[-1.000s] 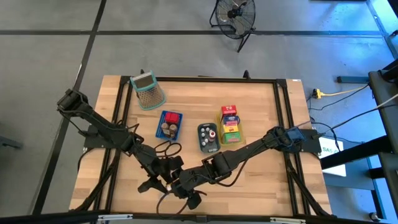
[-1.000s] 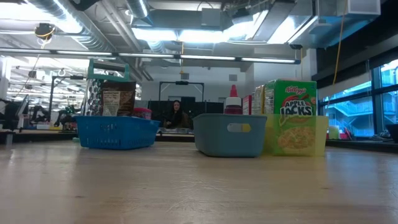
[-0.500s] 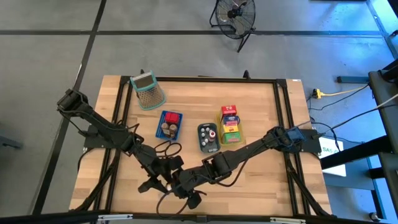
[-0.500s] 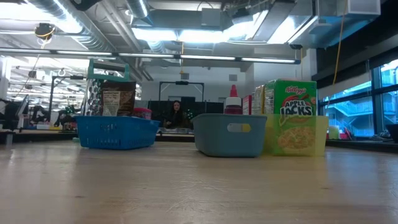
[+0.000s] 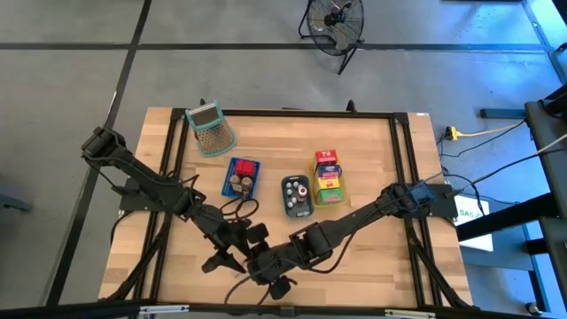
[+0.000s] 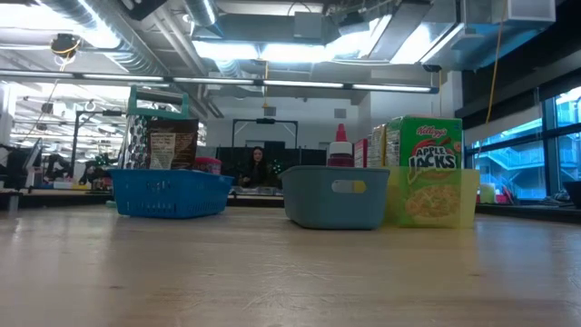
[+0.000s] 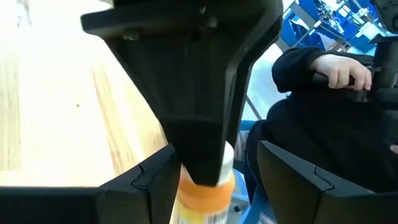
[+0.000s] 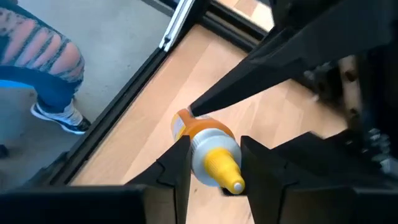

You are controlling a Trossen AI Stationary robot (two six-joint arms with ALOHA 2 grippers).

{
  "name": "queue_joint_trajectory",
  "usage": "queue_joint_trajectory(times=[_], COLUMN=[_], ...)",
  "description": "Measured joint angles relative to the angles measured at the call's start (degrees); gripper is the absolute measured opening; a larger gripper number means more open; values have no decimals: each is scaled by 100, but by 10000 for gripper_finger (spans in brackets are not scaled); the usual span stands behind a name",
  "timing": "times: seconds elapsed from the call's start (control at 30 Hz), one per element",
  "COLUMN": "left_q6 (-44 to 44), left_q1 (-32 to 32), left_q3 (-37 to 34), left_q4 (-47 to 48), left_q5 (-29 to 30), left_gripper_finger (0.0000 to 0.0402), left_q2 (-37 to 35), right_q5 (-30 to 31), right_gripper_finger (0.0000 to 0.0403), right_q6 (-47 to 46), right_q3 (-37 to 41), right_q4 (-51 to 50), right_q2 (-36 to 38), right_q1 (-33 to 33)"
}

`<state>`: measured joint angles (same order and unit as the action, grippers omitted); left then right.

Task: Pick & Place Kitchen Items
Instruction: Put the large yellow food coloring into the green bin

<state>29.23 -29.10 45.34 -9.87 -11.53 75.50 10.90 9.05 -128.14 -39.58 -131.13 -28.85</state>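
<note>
While both grippers crowd together over the near edge of the table, a small bottle with a yellow nozzle and orange collar sits between them: the right wrist view shows the right gripper with a finger on each side of the bottle's neck, apparently clamped on it, and a dark finger of the other arm touching the orange collar. In the left wrist view the same orange collar shows between the left gripper fingers, behind a dark wedge that hides the contact, so cannot tell whether the left grip is closed or released. Judgement: a handover, mid-exchange. Farther back stand a blue basket, a grey-blue tray with a red-capped bottle, and a yellow tray holding the Apple Jacks carton; the grater is at the far left. Risk: the bottle hangs near the table edge, with a seated person just beyond; if one gripper lets go before the other holds firmly, it could drop off the table. Both pulling at once could twist or squeeze it.
</note>
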Motion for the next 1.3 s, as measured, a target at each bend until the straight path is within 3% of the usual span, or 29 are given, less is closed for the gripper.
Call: queue_joint_trajectory(times=[0.27, 0.43, 0.73, 0.9, 1.13, 1.3], left_q6=[-105, -215, -258, -258, -387, -399], left_q1=[11, 11, 76, 74, 159, 412], left_q3=[33, 26, 20, 15, 11, 9], left_q4=[58, 128, 433, 593, 725, 1085], left_q5=[7, 4, 2, 0, -4, -9], left_gripper_finger=[204, 202, 202, 202, 202, 202], left_q2=[-29, -22, -17, -17, -13, -13], right_q5=[-122, 203, 183, 103, 131, 186], right_gripper_finger=[115, 115, 121, 121, 121, 121], right_q6=[-917, -1867, -3281, -3381, -3542, -3227], right_q3=[33, 20, 11, 7, -2, -4], right_q4=[-1066, -1811, -2931, -3315, -4650, -5010], right_q2=[-23, 0, 11, 16, 68, 76], right_q1=[-300, -423, -329, -208, 108, 401])
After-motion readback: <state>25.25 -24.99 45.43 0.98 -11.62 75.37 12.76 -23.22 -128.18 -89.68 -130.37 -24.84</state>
